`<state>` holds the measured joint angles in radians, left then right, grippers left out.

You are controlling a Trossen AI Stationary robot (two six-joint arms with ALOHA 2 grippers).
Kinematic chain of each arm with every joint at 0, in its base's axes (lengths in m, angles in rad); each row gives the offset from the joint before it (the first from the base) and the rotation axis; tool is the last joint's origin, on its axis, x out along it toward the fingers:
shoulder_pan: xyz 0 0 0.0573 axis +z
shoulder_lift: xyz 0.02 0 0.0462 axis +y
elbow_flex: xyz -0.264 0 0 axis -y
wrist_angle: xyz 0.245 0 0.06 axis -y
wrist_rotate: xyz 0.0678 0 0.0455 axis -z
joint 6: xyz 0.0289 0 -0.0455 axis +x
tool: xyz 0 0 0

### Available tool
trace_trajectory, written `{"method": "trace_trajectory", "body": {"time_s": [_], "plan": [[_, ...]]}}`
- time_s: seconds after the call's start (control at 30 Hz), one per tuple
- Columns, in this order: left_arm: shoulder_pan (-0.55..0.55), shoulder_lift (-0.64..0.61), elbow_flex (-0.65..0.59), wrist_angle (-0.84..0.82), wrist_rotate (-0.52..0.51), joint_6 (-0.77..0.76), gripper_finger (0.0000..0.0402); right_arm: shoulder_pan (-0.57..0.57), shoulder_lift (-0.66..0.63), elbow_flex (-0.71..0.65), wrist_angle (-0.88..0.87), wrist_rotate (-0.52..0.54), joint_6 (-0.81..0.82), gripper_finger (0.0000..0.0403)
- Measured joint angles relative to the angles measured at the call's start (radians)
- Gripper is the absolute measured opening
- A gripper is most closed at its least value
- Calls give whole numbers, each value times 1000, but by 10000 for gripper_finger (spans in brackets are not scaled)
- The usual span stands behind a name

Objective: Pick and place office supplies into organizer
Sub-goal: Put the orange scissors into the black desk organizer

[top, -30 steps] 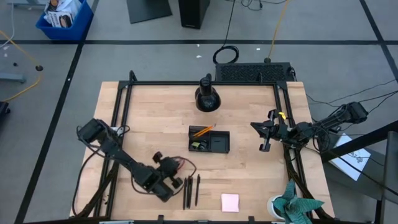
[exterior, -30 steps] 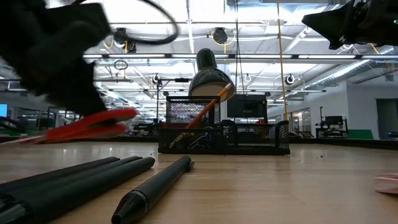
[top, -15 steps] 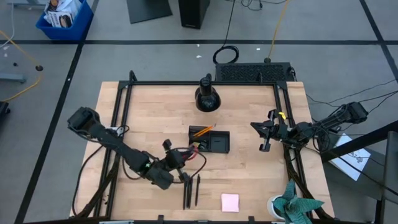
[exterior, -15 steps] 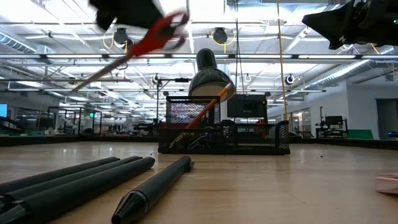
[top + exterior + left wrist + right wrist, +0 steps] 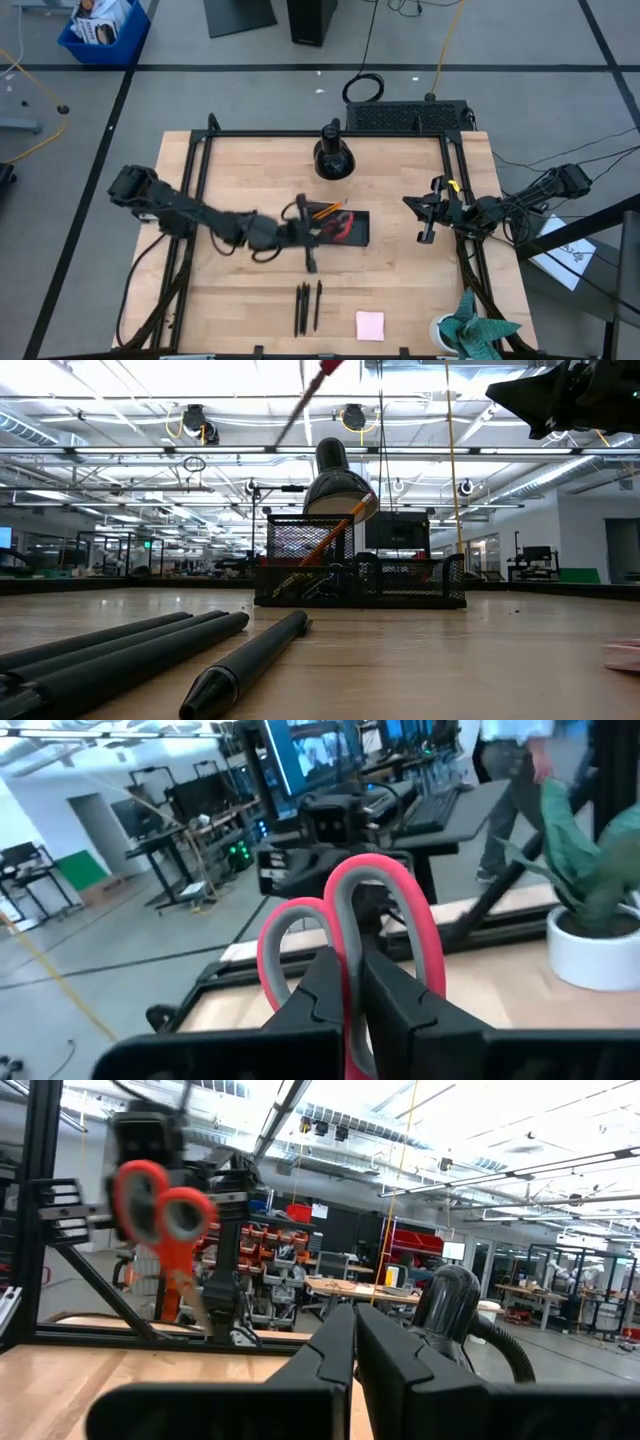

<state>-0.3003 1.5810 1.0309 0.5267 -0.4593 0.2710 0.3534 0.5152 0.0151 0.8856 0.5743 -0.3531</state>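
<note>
My left gripper hangs above the black organizer, shut on the red-handled scissors, which are raised high. In the low view only their blade and a bit of red handle show at the top. Two orange pencils lean in the organizer's left compartment. Four black pens lie side by side near the table's near edge, and the pink sticky-note pad lies to their right. My right gripper waits shut in the air at the table's right edge. My left gripper pinches the scissors between its two fingers at the neck just below the two red handle loops. The loops stick out past the fingertips toward the table's right. The scissors are lifted clear over the organizer, and the blade slants downward.
A round black dome-shaped lamp sits beyond the organizer near the far edge. A potted plant stands at the near right corner. A black frame borders the table's left, far and right sides.
My left gripper, holding the scissors, has risen from just above the near left of the table by the pens. It has swung toward the far and right sides to above the organizer. The scissors have turned about, so their handles now point toward the right arm.
</note>
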Motion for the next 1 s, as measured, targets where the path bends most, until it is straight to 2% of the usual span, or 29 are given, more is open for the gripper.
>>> {"method": "trace_trajectory", "body": {"time_s": [0.13,0.37,0.53,0.7,1.0], "plan": [[118,1,0,11,172,-24,20,0,0,0,0,0,-4,9],[248,69,-25,106,359,-124,9,0,0,0,0,0,-36,9],[265,143,-100,267,366,-126,17,0,0,0,-7,1,-52,9],[288,148,-190,401,363,-161,8,0,0,0,-8,1,-52,9],[302,148,-284,422,318,-222,14,0,0,0,7,1,-60,9]]}}
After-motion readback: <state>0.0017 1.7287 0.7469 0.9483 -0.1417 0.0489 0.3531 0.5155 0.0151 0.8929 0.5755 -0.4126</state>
